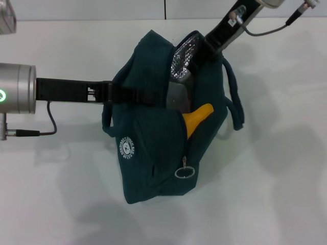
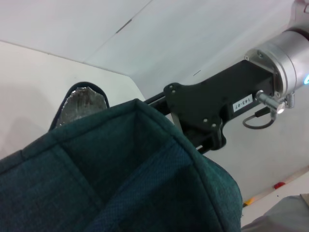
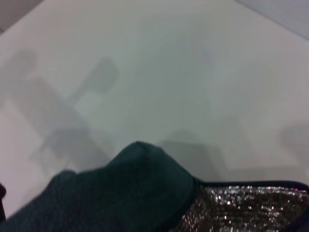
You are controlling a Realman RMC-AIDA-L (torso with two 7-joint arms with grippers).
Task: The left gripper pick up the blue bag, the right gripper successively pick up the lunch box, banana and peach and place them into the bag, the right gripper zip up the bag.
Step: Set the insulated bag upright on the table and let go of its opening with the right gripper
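At the centre of the head view, the blue bag [image 1: 153,148] is held up over the white surface [image 1: 276,194] by the left gripper [image 1: 115,93], which reaches in from the left edge of the frame on its silver wrist with a green light. Its jaws are closed on the dark fabric at the bag's upper left rim. The bag hangs tilted, its mouth turned toward the upper right of the frame, with the silver foil lining [image 1: 185,55] exposed and the round white logo [image 1: 128,148] facing the camera at lower left.

The banana [image 1: 196,118] is seen poking out of the opening, right of centre, with a grey-clear shape beside it inside the bag that may be the lunch box [image 1: 176,96]. The ring zip pull [image 1: 184,172] dangles at the lower end of the open zip, and one looped handle [image 1: 236,99] droops at the right.

The right gripper [image 1: 204,45] comes down from the upper right of the frame and is sunk into the bag's mouth; whether its jaws are wide or narrow cannot be told. In the left wrist view, the right arm's black body with its white label [image 2: 242,102] is shown just behind the teal fabric. In the right wrist view only fabric and foil fill the bottom of the frame.
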